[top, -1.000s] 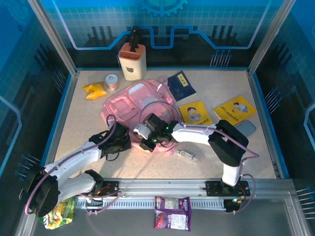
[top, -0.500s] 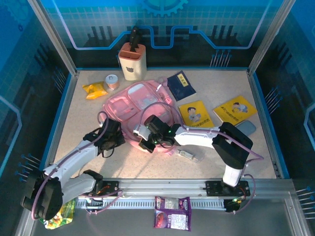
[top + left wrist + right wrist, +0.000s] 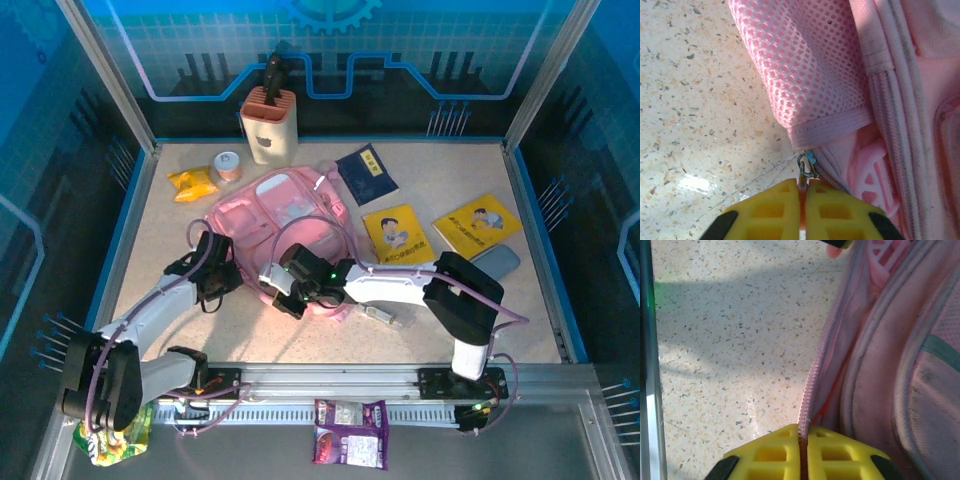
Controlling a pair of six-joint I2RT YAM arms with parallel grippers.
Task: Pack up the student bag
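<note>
Reaching low, the left gripper (image 3: 802,187) pinches the student bag's (image 3: 290,205) zip pull (image 3: 806,163) while the right gripper (image 3: 803,432) clamps its zip edge (image 3: 808,392).

My gripper (image 3: 803,186) pinches the zip pull (image 3: 806,166).
Yellow pads (image 3: 775,210) meet on it, right at the bag's (image 3: 925,100) mesh pocket (image 3: 805,65) hem; speckled table (image 3: 700,100) lies left.
</note>
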